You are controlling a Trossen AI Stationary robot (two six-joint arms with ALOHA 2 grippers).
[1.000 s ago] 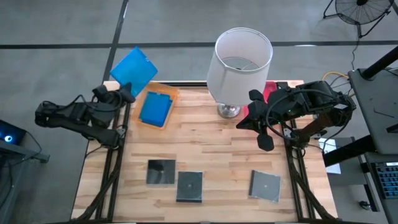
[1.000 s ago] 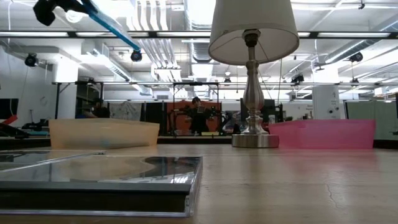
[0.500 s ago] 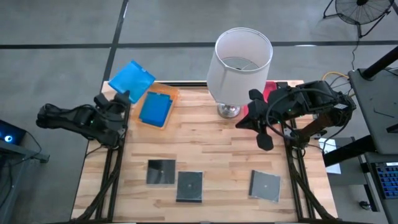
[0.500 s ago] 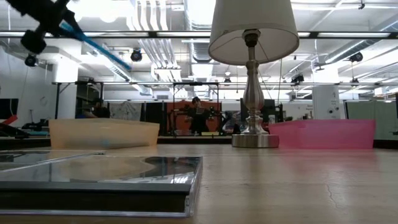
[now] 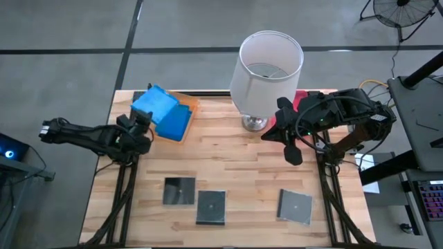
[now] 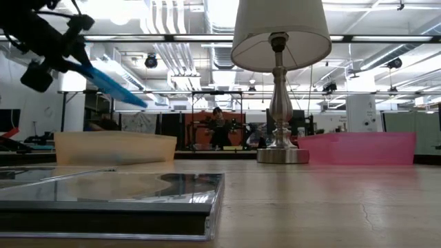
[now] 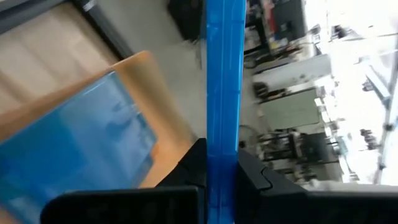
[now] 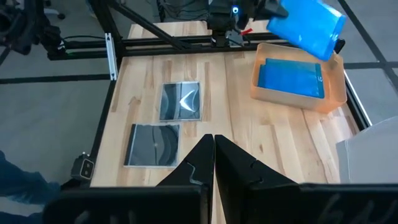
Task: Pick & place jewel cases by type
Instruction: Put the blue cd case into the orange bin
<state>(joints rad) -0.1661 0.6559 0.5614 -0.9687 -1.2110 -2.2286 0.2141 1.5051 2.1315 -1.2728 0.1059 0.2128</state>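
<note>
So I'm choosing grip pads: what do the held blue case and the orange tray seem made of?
The bright blue rectangular case in the left claw looks like smooth, glossy, slightly see-through plastic. The translucent orange tray is probably thin plastic too, since the table's wood shows through its walls.

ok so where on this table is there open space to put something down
Bare wood spans the middle of the table, between the lamp and the three dark cases along the near edge. It's crowded at the far left, where the left gripper holds a blue case over the orange tray.
</note>
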